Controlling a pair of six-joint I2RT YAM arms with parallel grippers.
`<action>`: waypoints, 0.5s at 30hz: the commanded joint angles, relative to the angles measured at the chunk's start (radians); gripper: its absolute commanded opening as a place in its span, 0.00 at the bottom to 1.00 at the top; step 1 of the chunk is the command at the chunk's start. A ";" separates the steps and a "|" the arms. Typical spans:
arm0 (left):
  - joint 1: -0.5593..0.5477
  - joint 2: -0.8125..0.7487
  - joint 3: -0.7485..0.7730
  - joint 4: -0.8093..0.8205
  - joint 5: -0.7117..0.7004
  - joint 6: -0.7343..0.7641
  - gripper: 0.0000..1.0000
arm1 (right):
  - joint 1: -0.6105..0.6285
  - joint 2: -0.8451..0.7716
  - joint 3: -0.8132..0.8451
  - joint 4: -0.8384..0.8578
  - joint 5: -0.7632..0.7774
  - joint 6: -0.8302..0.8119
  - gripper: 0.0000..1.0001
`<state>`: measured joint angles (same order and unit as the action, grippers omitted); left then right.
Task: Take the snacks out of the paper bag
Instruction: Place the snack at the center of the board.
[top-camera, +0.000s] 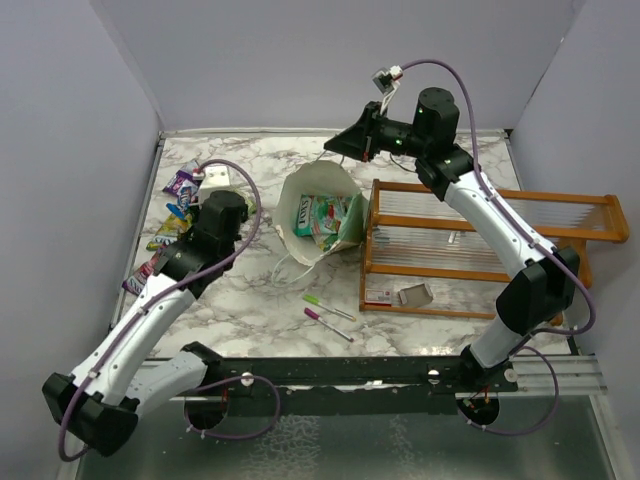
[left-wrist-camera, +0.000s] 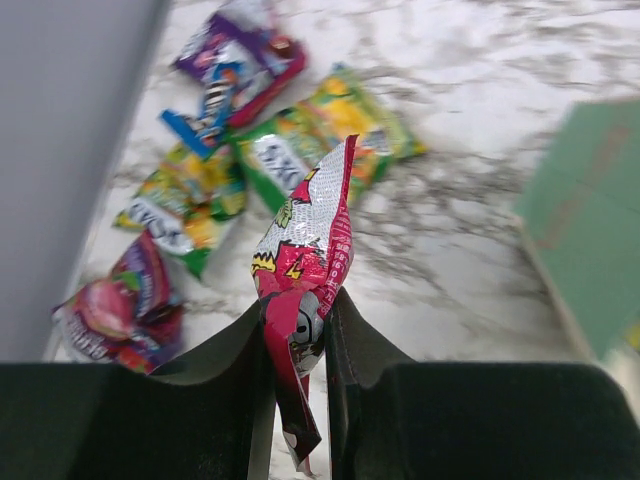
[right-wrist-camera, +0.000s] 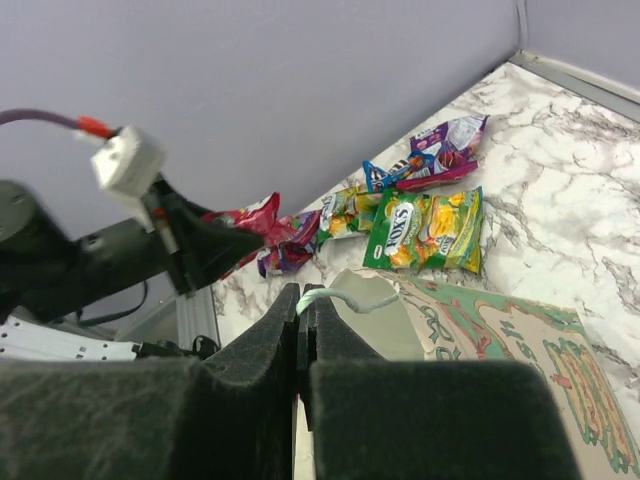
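Red and shiny, a small crinkly snack packet (left-wrist-camera: 305, 235) is pinched by its bottom end in the left fingers (left-wrist-camera: 225, 375), which are closed tight on it. It hangs to the left of the mint-green patterned paper bag (top-camera: 318, 178), high above a heap of other bright snack packets (left-wrist-camera: 290, 150) lying on the marble tabletop (top-camera: 250, 300). The right fingers (right-wrist-camera: 250, 350) are squeezed shut on the far string handle of the bag and hold its mouth open. The bag stands upright, and a few more packets (top-camera: 325, 215) lie inside it. So the job looks only partly done.

What could go wrong? If the left fingers open while the packet is too high, it may bounce or slide off the heap and go toward the tabletop's edge, far left of the bag. If the right fingers pull too hard, the thin paper edge could rip. The bag could also flop flat and hide the packets inside.
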<state>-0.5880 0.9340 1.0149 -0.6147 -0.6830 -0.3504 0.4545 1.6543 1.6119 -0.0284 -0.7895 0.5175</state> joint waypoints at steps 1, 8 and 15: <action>0.229 0.041 -0.067 0.047 0.057 0.031 0.00 | 0.000 0.004 0.016 0.025 0.002 -0.014 0.01; 0.396 0.226 -0.146 0.133 0.155 0.031 0.00 | 0.000 0.062 0.085 0.054 0.006 -0.014 0.01; 0.453 0.394 -0.165 0.137 0.235 0.054 0.00 | -0.012 0.175 0.321 -0.050 0.070 -0.215 0.01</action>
<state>-0.1688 1.2633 0.8398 -0.4946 -0.5091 -0.3183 0.4541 1.7699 1.7695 -0.0238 -0.7834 0.4652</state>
